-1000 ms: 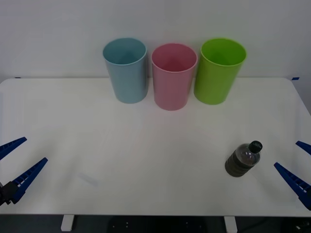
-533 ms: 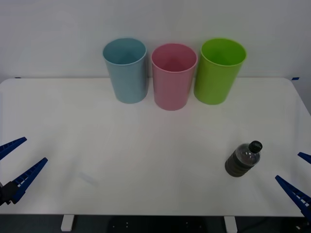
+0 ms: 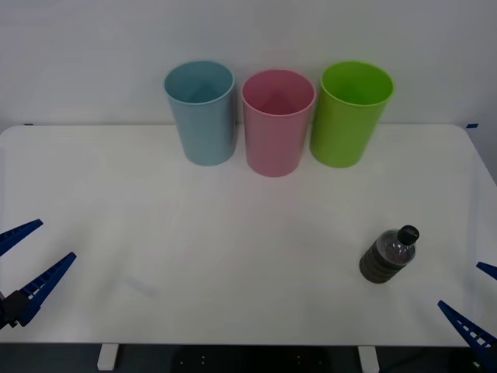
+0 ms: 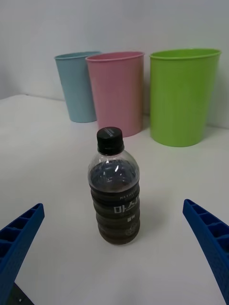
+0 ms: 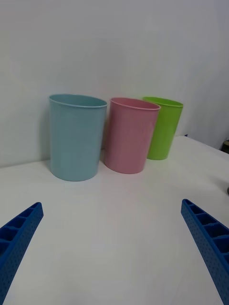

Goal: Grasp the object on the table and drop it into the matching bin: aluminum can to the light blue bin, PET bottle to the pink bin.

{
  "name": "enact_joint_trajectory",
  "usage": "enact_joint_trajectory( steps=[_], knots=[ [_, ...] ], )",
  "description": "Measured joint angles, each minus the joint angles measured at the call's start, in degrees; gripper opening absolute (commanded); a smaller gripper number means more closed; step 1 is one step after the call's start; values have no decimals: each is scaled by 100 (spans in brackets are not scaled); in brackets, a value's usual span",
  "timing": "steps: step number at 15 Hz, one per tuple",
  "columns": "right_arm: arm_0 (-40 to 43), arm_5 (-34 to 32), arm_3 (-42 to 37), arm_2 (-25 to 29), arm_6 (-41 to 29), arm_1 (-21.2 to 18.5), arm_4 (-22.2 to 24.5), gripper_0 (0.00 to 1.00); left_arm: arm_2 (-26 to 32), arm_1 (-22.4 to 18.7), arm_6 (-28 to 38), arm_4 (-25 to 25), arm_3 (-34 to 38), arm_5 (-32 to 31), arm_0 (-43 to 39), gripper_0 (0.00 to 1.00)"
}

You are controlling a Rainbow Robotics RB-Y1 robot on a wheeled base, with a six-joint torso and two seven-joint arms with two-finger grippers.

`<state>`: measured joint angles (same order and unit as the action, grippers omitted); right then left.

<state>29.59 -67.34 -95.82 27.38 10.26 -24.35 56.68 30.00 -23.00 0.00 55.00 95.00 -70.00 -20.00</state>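
Front view shows the bottle (image 3: 390,256) standing upright on the table (image 3: 233,256), at the near right, well apart from the pink bin (image 3: 277,123) at the far middle. The right gripper (image 3: 475,311) moves down, spread, at the near right edge; the left gripper (image 3: 27,260) is spread and idle at the near left. For a good grasp, the right gripper should approach level, centre the bottle's body between the fingers, and close below the cap (image 4: 109,135) without tipping it.

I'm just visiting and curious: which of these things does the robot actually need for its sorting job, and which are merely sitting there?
Needed: PET bottle, pink bin, table, open right pincer.
Sitting there: light blue bin, lime green bin, open left pincer.
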Motion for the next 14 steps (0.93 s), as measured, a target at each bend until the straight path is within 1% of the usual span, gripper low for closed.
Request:
enact_joint_trajectory(
  steps=[6, 14],
  knots=[
    [-223, 25, 503, -201, 424, 6, 173, 100, 0, 0, 0, 0, 0, 0, 0, 100],
    [-659, 164, 1237, -607, 894, 8, 173, 100, 0, 0, 0, 0, 0, 0, 0, 100]
  ],
)
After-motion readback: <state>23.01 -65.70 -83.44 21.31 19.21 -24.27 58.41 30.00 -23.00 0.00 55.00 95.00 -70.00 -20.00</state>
